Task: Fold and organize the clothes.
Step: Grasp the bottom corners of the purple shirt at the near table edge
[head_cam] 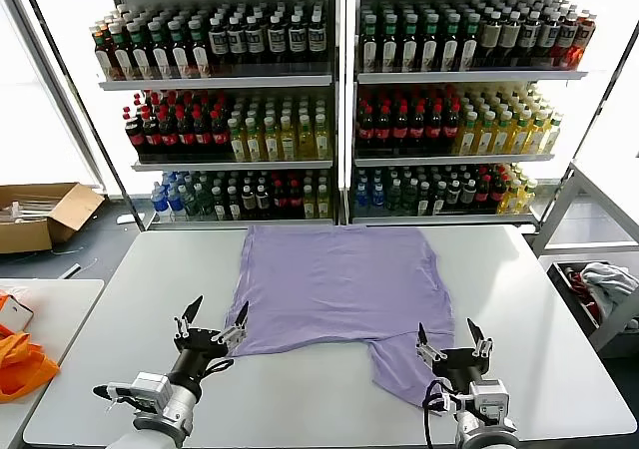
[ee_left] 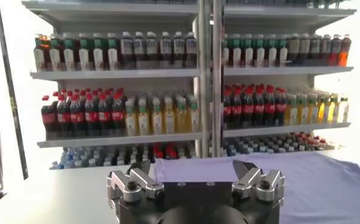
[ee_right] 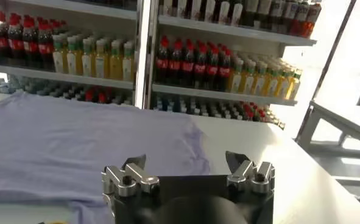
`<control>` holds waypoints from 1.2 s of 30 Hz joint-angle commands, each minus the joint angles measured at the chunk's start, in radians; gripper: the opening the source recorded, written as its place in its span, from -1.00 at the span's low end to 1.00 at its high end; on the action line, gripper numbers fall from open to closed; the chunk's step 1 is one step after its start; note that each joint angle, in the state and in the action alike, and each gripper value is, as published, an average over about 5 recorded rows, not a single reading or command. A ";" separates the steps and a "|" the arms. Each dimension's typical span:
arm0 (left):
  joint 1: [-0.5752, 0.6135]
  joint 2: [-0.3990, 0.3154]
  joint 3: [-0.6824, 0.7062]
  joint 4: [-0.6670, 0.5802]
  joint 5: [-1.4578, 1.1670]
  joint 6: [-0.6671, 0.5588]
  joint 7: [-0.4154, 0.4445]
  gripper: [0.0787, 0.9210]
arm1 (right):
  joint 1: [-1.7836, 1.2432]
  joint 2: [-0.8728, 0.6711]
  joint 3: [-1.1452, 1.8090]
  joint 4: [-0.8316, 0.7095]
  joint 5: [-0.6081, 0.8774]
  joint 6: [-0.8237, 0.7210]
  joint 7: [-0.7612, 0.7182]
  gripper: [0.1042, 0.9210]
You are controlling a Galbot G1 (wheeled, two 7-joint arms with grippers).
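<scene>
The lavender T-shirt (head_cam: 339, 289) lies spread on the white table (head_cam: 130, 299), with one part hanging toward the near right. It also shows in the left wrist view (ee_left: 314, 182) and the right wrist view (ee_right: 76, 140). My left gripper (head_cam: 213, 321) is open and empty, well above the table at the shirt's near left corner. My right gripper (head_cam: 452, 341) is open and empty, over the shirt's near right flap. In the wrist views both grippers (ee_left: 194, 173) (ee_right: 186, 163) hold nothing between their fingertips.
Shelves of bottled drinks (head_cam: 329, 100) stand behind the table. A cardboard box (head_cam: 45, 215) lies on the floor at far left. An orange bag (head_cam: 22, 364) sits on a side table at near left. A bin with cloth (head_cam: 599, 289) stands at right.
</scene>
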 commanded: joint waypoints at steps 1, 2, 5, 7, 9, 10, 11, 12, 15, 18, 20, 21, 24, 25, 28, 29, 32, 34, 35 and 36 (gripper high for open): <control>-0.012 0.011 0.017 0.040 0.033 0.037 -0.006 0.77 | -0.049 -0.014 0.020 0.015 0.033 -0.016 0.029 0.76; -0.013 0.012 0.018 0.043 0.032 0.037 -0.006 0.77 | -0.055 -0.014 0.018 0.016 0.037 -0.016 0.030 0.76; -0.017 0.016 0.019 0.055 0.026 0.040 -0.007 0.77 | -0.088 -0.012 0.000 0.018 0.051 -0.016 0.038 0.76; -0.018 0.020 0.018 0.058 0.016 0.045 -0.008 0.77 | -0.099 -0.006 -0.015 0.018 0.052 -0.016 0.044 0.76; -0.016 0.024 0.017 0.060 0.007 0.052 -0.008 0.77 | -0.100 0.002 -0.022 0.014 0.052 -0.015 0.048 0.76; -0.015 0.026 0.016 0.063 0.004 0.054 -0.008 0.77 | -0.096 0.005 -0.024 0.010 0.054 -0.015 0.050 0.76; -0.013 0.028 0.015 0.066 0.002 0.057 -0.007 0.77 | -0.092 0.007 -0.025 0.006 0.055 -0.015 0.051 0.76; -0.012 0.030 0.013 0.069 0.001 0.059 -0.006 0.77 | -0.088 0.009 -0.026 0.002 0.056 -0.015 0.054 0.76; -0.009 0.034 0.010 0.077 -0.007 0.063 -0.005 0.77 | -0.077 0.012 -0.028 -0.005 0.064 -0.016 0.062 0.76; -0.011 0.033 0.007 0.085 -0.012 0.063 -0.004 0.77 | -0.071 0.016 -0.031 -0.009 0.077 -0.016 0.066 0.76; -0.014 0.030 0.008 0.092 -0.012 0.061 -0.004 0.77 | -0.070 0.022 -0.036 -0.013 0.084 -0.016 0.068 0.76; -0.016 0.028 0.010 0.095 -0.011 0.061 -0.004 0.77 | -0.070 0.024 -0.038 -0.016 0.085 -0.016 0.070 0.76; -0.020 0.022 0.017 0.104 -0.008 0.059 -0.004 0.77 | -0.069 0.029 -0.043 -0.028 0.085 -0.016 0.074 0.76; -0.021 0.021 0.019 0.107 -0.007 0.059 -0.003 0.77 | -0.070 0.030 -0.044 -0.032 0.086 -0.016 0.075 0.76; -0.024 0.019 0.021 0.117 -0.005 0.057 -0.003 0.77 | -0.069 0.035 -0.049 -0.047 0.084 -0.015 0.078 0.76; -0.025 0.020 0.020 0.121 -0.005 0.056 -0.003 0.77 | -0.067 0.038 -0.051 -0.052 0.083 -0.014 0.078 0.76; -0.027 0.023 0.017 0.130 -0.008 0.054 -0.002 0.77 | -0.058 0.047 -0.054 -0.061 0.082 -0.014 0.078 0.76; -0.029 0.025 0.015 0.134 -0.010 0.053 -0.002 0.77 | -0.053 0.052 -0.058 -0.064 0.079 -0.013 0.077 0.76; -0.031 0.026 0.014 0.136 -0.011 0.053 -0.002 0.77 | -0.050 0.056 -0.061 -0.065 0.076 -0.013 0.076 0.76; -0.032 0.028 0.013 0.137 -0.012 0.053 -0.002 0.77 | -0.048 0.059 -0.064 -0.067 0.072 -0.013 0.075 0.76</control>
